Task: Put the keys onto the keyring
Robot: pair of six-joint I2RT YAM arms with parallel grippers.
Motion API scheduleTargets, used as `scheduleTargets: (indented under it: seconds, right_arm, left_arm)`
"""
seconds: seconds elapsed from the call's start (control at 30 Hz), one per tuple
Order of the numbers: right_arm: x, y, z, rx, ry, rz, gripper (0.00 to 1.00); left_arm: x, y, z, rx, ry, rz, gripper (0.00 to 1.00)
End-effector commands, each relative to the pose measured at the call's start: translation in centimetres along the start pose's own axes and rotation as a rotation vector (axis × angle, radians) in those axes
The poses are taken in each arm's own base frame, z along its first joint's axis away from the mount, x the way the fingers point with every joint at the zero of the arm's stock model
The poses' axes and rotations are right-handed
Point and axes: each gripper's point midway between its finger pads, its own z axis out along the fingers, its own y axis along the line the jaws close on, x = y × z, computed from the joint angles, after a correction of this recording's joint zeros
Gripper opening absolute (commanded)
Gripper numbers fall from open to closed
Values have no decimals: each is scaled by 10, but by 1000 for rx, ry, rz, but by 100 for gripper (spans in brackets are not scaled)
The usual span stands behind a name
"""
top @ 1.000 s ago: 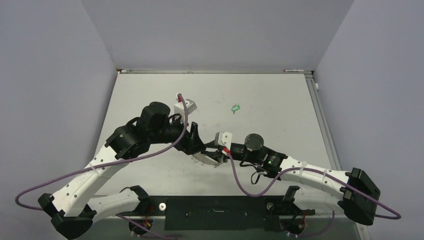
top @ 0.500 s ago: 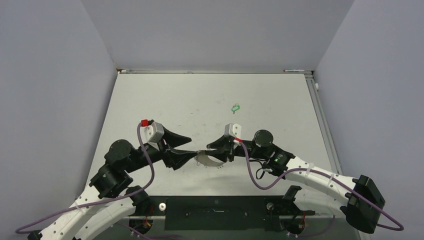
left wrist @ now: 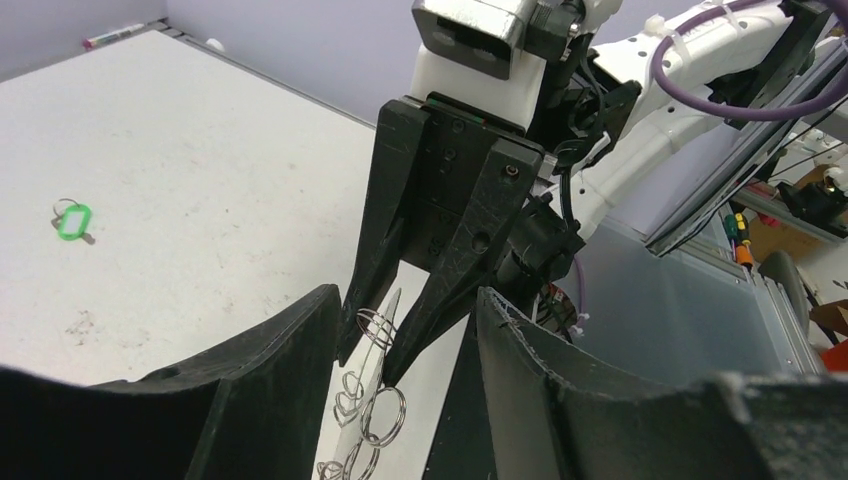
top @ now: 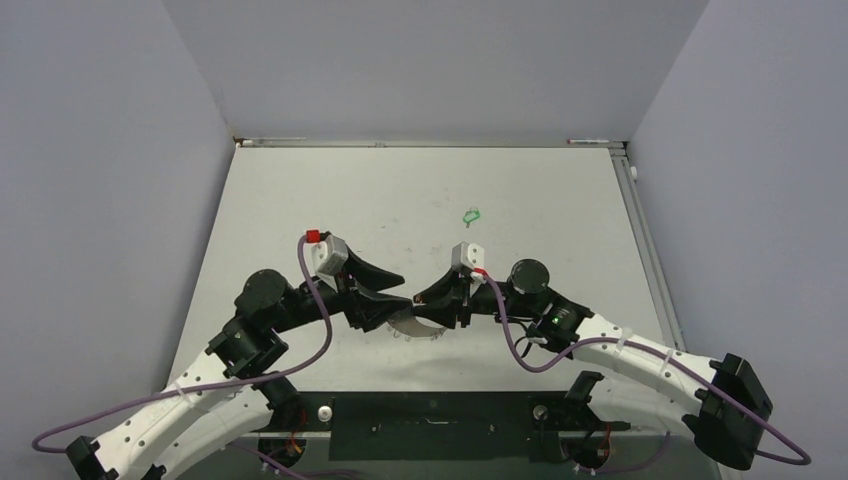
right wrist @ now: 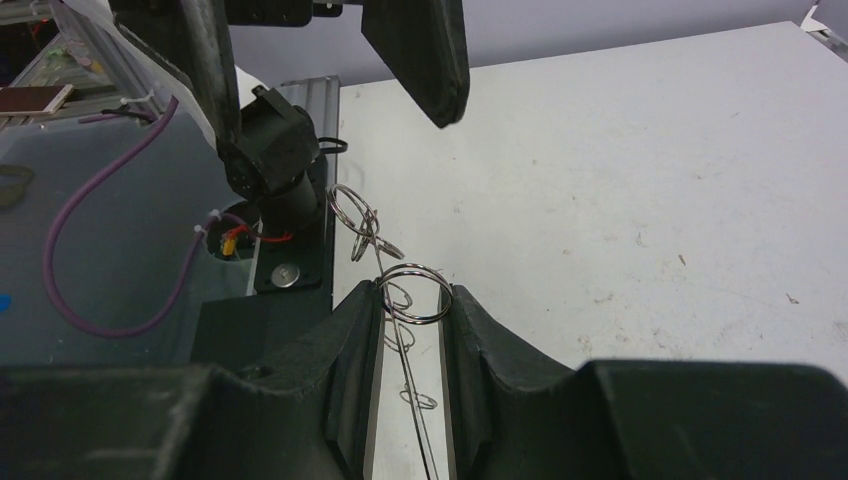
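Note:
The keyring [top: 417, 323], a flat grey metal ring edged with small wire loops, hangs tilted above the table's near middle. My right gripper [top: 428, 298] is shut on one wire loop [right wrist: 415, 293] at its rim, the ring's thin edge [right wrist: 412, 400] running back between the fingers. My left gripper [top: 398, 297] faces it from the left, open. Its two fingers [left wrist: 260, 370] straddle the ring [left wrist: 368, 415] without touching it. The right gripper [left wrist: 400, 345] shows head-on in the left wrist view. The green key [top: 471, 214] lies alone on the table farther back, also visible as the key [left wrist: 72, 221].
A black base rail [top: 430, 425] and the arm mounts run along the near edge. A raised rim [top: 640, 230] borders the table's right side. Purple cables [top: 505, 335] loop off both wrists close to the grippers.
The left arm has risen slightly and swung so its gripper meets the ring from the left, its jaws narrowing. The right gripper has raised the ring slightly and shifted right.

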Motion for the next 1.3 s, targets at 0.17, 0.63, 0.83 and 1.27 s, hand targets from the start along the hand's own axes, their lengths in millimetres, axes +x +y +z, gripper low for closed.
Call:
scheduleTargets:
  seconds: [0.17, 0.63, 0.83, 1.27]
  right_arm:
    - [-47, 6, -2, -13, -82, -43, 11]
    - [-51, -1, -7, 41, -79, -68, 11]
    - [-51, -4, -6, 54, -78, -65, 10]
    - [-51, -6, -6, 62, -78, -71, 10]
  left_arm:
    - [5, -10, 15, 54, 17, -43, 46]
    - [29, 4, 24, -18, 123, -97, 27]
    - [32, 1, 25, 3, 132, -107, 24]
    - [43, 2, 33, 15, 202, -152, 12]
